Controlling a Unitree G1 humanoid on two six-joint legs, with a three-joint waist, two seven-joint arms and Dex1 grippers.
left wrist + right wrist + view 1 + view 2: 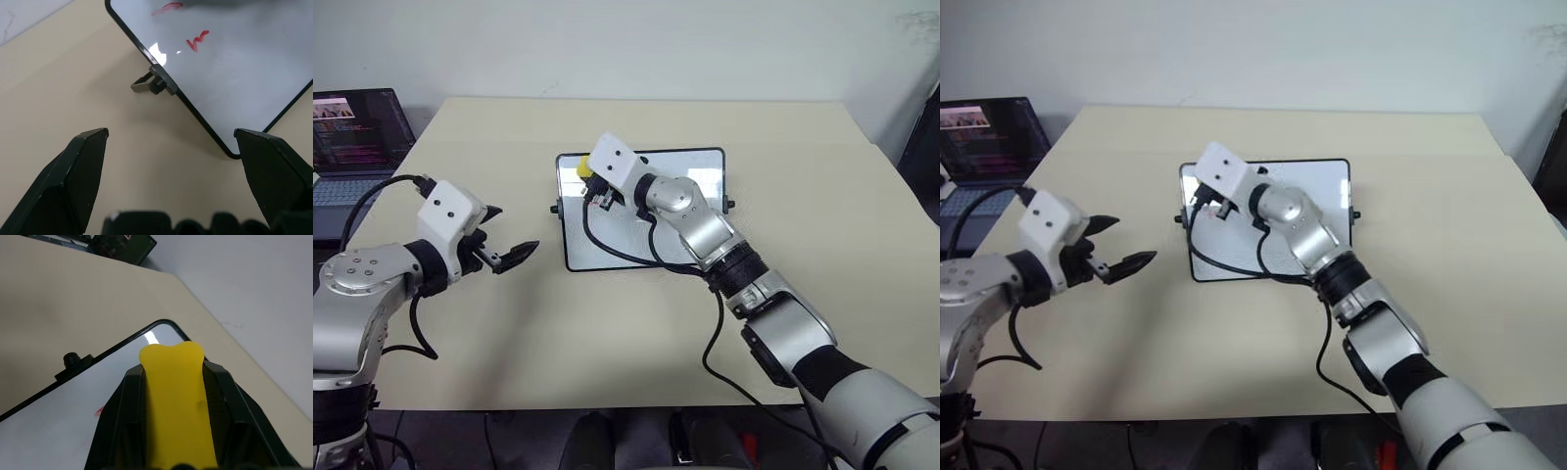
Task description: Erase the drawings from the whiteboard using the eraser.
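Observation:
The whiteboard lies flat in the middle of the table, black-framed with a small side knob. Red drawings show on it in the left wrist view: a squiggle and a short stroke. My right gripper hovers over the board's far left corner, shut on the yellow eraser, which sticks out past its fingers. A small red mark lies on the board just beneath it. My left gripper is held open, with nothing in it, above the table to the left of the board, pointing at its left edge.
An open laptop stands at the table's far left corner. The beige table stretches wide to the right of the board and in front of it. A pale wall rises behind the far edge.

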